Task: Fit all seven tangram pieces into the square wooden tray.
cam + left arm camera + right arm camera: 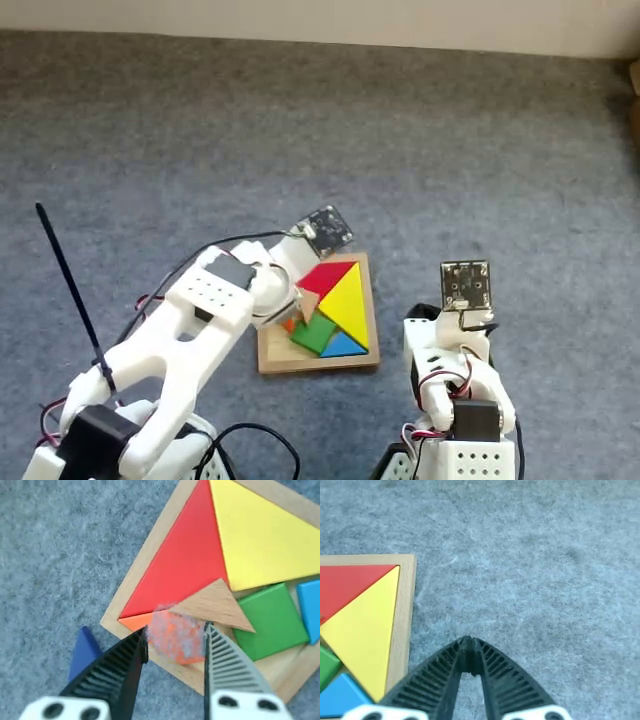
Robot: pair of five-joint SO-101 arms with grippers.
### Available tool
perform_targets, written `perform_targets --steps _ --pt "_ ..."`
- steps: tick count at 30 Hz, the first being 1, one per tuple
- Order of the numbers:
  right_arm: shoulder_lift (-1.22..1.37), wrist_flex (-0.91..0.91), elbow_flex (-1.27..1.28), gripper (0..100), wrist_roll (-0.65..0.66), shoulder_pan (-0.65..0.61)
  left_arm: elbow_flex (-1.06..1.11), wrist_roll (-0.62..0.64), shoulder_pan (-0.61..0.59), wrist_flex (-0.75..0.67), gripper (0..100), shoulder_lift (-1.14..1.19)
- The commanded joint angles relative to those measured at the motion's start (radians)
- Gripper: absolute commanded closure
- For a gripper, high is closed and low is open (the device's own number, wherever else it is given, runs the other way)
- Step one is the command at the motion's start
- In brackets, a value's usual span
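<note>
The square wooden tray point(320, 364) lies on the grey carpet between the two arms. It holds a red triangle point(185, 565), a yellow triangle point(265, 540), a green square point(270, 622), a light blue piece point(311, 607) and a wood-coloured triangle point(215, 605). My left gripper point(175, 630) hangs over the tray's far left corner, open above an orange piece point(175, 639). A dark blue piece point(85, 650) lies on the carpet just outside that corner. Right of the tray, my right gripper point(469, 642) is shut and empty above bare carpet.
The tray's rim point(409, 605) lies just beside the right gripper. A thin black rod point(65, 275) stands at the left next to the left arm's base. Open carpet stretches behind and to both sides of the tray.
</note>
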Motion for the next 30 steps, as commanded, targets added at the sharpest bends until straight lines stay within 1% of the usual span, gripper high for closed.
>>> perform_targets --steps 1,5,9,16,24,26,30 --pt "0.002 0.007 0.145 99.0 -0.003 0.012 -0.018 0.012 0.081 0.017 81 -0.033" --pt "0.002 0.007 0.145 99.0 -0.003 0.012 0.010 0.051 0.108 0.012 81 -0.030" --pt "0.002 0.007 0.145 99.0 -0.003 0.012 0.044 0.048 0.110 0.011 81 -0.030" --pt "0.002 0.007 0.145 99.0 -0.003 0.012 0.036 0.054 0.105 0.017 81 -0.042" --pt "0.002 0.007 0.145 99.0 -0.003 0.012 -0.025 0.051 0.012 0.012 81 -0.031" --pt "0.002 0.007 0.145 99.0 -0.003 0.012 -0.004 0.049 0.013 0.012 81 -0.030" --pt "0.002 0.007 0.145 99.0 -0.003 0.012 0.035 0.049 0.062 0.011 81 -0.030"
